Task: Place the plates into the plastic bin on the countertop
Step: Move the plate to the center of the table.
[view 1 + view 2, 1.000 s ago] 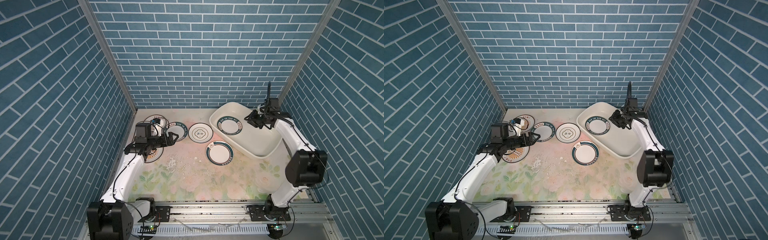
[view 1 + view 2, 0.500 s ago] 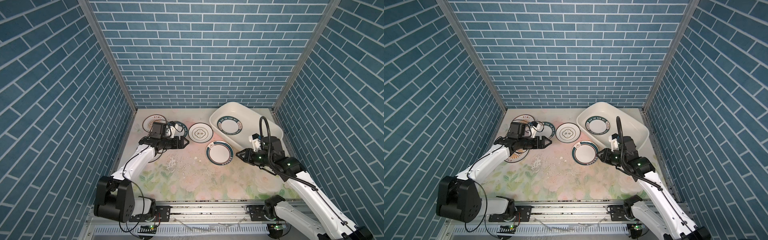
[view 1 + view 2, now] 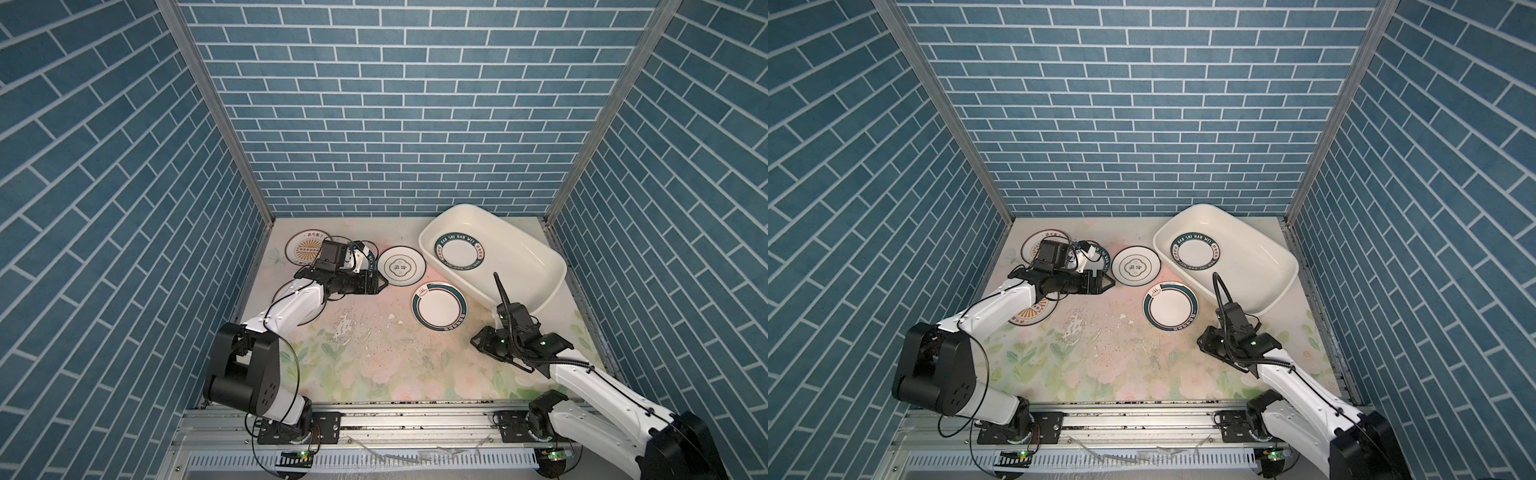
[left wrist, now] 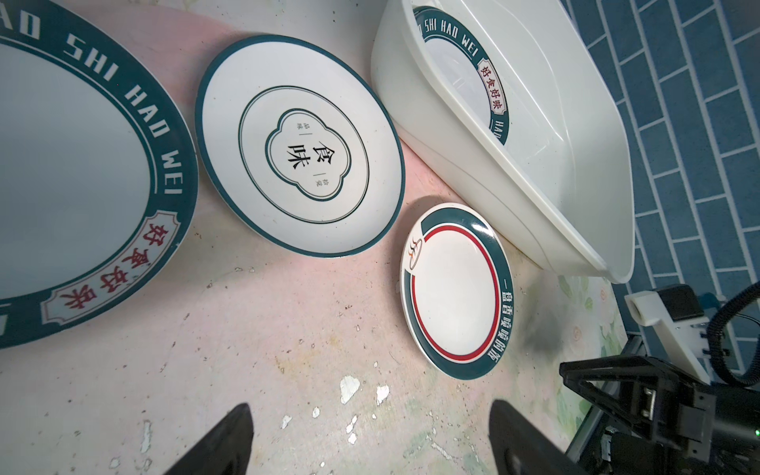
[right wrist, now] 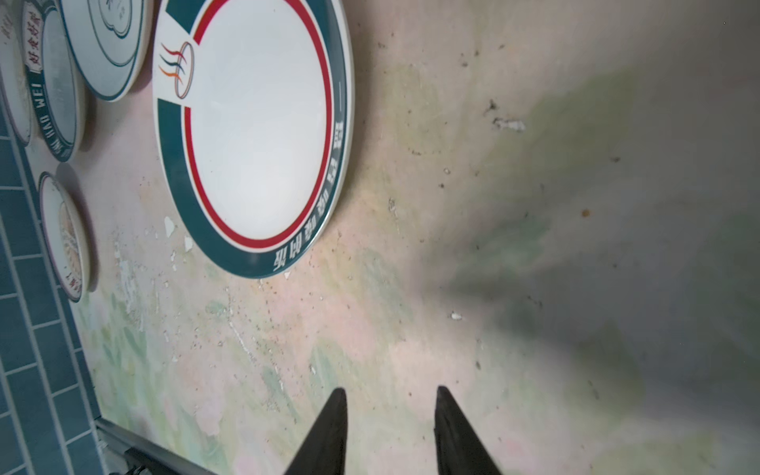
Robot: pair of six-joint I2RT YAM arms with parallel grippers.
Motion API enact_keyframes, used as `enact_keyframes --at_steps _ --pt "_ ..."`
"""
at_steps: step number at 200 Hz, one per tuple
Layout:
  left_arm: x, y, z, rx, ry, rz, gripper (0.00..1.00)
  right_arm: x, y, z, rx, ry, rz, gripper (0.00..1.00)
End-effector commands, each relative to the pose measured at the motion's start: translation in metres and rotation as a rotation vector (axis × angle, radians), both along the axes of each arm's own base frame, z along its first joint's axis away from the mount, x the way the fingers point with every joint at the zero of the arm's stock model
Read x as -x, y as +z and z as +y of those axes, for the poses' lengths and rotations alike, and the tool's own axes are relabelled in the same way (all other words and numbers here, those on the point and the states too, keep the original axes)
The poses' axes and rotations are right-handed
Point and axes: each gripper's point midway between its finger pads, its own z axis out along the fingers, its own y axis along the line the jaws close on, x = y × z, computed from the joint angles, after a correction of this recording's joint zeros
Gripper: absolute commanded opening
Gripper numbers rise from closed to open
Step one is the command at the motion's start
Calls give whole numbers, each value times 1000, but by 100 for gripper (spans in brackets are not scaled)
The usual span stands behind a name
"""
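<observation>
L gripper [image 4: 370, 444]: jaws spread wide, nothing btwn them, tips well above bare countertop [image 3: 395, 365], aimed at the quatrefoil plate [image 4: 300, 156], marked 食味. L arm reaches out flat across the back-left plates.

R gripper [image 5: 390, 432]: jaws parted, empty, over bare top near the partial-ring plate [image 5: 255, 135]. R arm angles in from the front-right corner.

I read "HAO SHI HAO WEI" on the binned lettered plate [image 3: 460, 251], lying flat in the plastic bin [image 3: 536, 270]. A second lettered plate [image 4: 82, 185] sits under my L wrist.

I count 6 plates: 1 in bin, 5 on top, incl. back sunburst plate [image 3: 304, 248] and near sunburst plate [image 3: 1034, 314], partly under L arm.
</observation>
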Motion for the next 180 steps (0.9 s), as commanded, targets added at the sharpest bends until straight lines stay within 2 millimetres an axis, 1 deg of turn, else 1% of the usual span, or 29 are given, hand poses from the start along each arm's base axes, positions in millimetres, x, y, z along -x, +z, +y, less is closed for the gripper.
enact_keyframes --at_steps 1,40,64,81,98,126,159,180 --pt "-1 6 -4 5 -4 -34 91 -35 8 -1 37 -74 -126 37" --pt "5 0 -4 1 -4 -39 91 -60 -2 7 55 -93 -170 37" --pt "3 -1 -6 -6 -15 -47 91 -72 -6 15 45 -88 -191 37" --pt "-2 -1 -11 -5 -29 -53 91 -78 -8 19 42 -87 -198 37" --pt "-6 -2 -21 3 -46 -57 91 -82 -8 20 37 -94 -211 38" --pt "-8 -11 -41 8 -84 -54 91 -84 -7 22 21 -113 -212 39" --pt "-4 -29 -61 9 -118 -29 91 -86 -8 25 19 -114 -202 39" --pt "-2 -39 -70 6 -121 -19 91 -87 -14 27 19 -120 -180 39"
